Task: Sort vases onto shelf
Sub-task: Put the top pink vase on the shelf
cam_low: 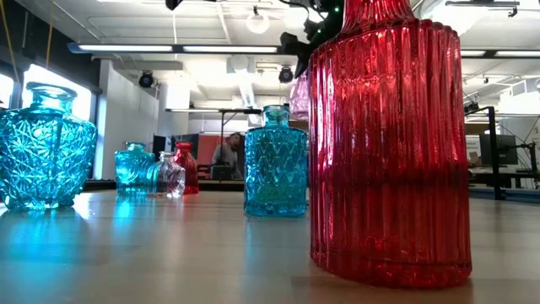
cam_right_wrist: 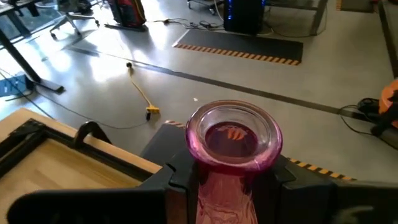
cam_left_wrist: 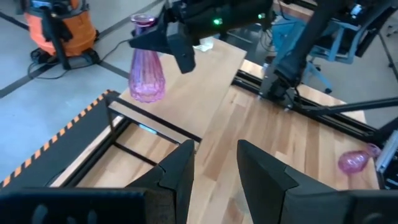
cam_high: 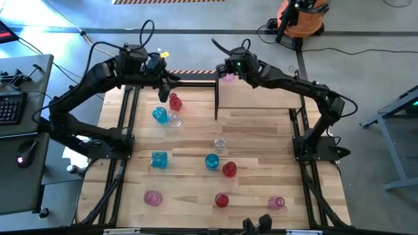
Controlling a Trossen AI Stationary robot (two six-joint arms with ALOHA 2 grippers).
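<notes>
At twelve o'clock on the counter (cam_high: 261, 127), the right gripper (cam_high: 228, 73) is closed around the neck of a pink vase (cam_high: 227, 77), which is held upright just above the shelf's (cam_high: 261, 96) left end. The left gripper (cam_high: 171, 79) hovers at eleven o'clock beside the shelf, its fingers (cam_left_wrist: 180, 171) parted and holding nothing. Ten more vases remain on the counter: three turquoise (cam_high: 160, 115), three red (cam_high: 175, 102), two clear (cam_high: 220, 143) and two pink (cam_high: 152, 197), the one at five o'clock lying on its side. Near the centre, a turquoise vase (cam_high: 212, 161) sits just beside a red one (cam_high: 229, 170).
</notes>
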